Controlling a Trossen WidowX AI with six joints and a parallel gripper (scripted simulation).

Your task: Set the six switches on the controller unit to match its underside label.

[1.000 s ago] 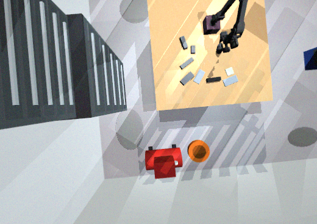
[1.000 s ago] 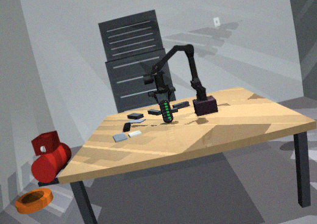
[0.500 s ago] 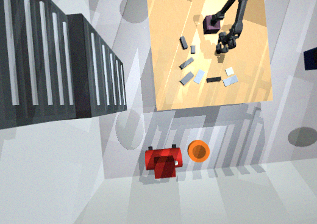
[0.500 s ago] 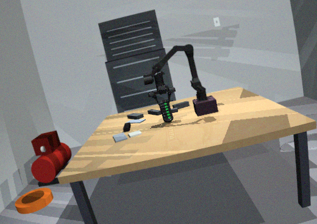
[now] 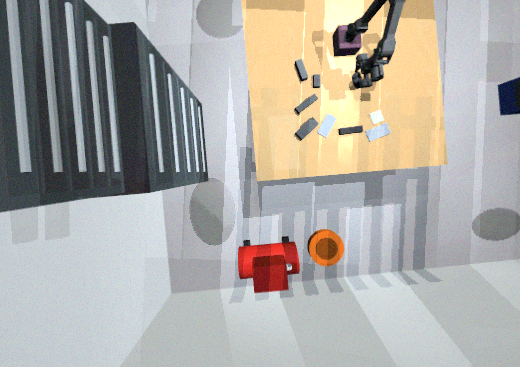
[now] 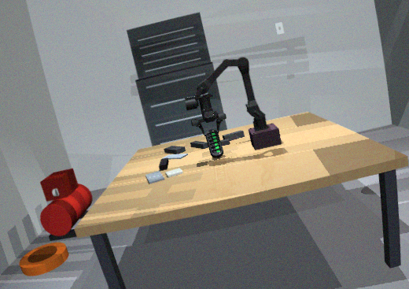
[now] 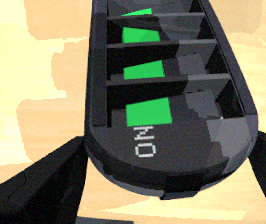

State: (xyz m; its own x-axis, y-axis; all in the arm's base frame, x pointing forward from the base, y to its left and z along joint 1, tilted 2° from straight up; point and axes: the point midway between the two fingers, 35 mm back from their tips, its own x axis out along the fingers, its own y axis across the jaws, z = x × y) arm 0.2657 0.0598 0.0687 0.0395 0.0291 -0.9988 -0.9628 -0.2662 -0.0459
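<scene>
The dark grey controller unit [image 5: 358,85] [image 6: 219,144] [image 7: 184,145] is held above the bench [image 5: 280,157] [image 6: 275,187], tilted steeply, its switch side facing the exterior camera. My gripper [image 6: 212,132] [image 7: 169,143] is shut on it, one finger at each side of its rounded end. In the wrist view the ON print stands at the near end, beside a row of green switch ends on the left. Four green ends show there, the farthest cut off by the frame. The exact rocker positions are hard to tell. The label on the underside is hidden.
Dark blocks [image 5: 300,70] [image 5: 306,128] [image 6: 175,150] lie to the left on the bench. A black block [image 5: 350,130] [image 6: 163,164], pale blue plates [image 5: 327,125] [image 5: 378,132] [image 6: 155,177] and a white plate [image 5: 376,117] [image 6: 174,172] lie in front of the unit, to its left. The arm's base [image 5: 342,49] [image 6: 266,137] stands behind.
</scene>
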